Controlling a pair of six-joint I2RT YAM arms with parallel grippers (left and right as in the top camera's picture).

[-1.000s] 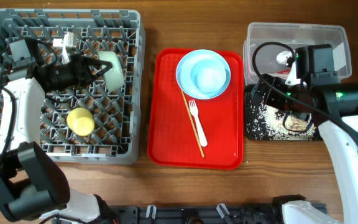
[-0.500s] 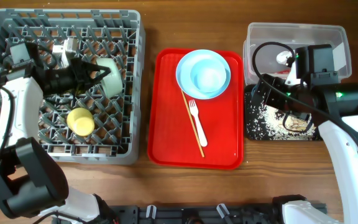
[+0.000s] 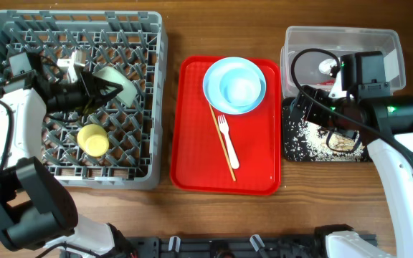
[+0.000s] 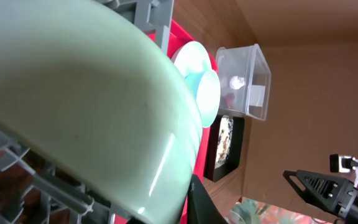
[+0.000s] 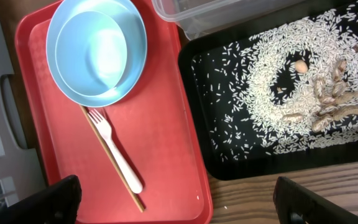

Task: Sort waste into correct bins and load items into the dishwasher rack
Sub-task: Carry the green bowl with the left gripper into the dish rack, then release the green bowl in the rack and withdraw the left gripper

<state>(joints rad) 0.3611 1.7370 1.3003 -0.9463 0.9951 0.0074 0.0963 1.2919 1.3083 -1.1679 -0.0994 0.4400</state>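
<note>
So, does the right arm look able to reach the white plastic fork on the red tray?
Probably yes. The white plastic fork lies uncovered on the red plastic tray, only a thin wooden chopstick alongside, and the right gripper hangs open.

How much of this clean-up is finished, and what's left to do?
Done: the yellow cup sits in the dishwasher rack, rice grains lie in the black tray, and a crumpled tissue is in the clear tub.
In hand: the left gripper pinches the pale green bowl inside the rack; the right gripper is open, holding nothing.
Left: blue bowl, plate, fork and chopstick on the red tray.
</note>
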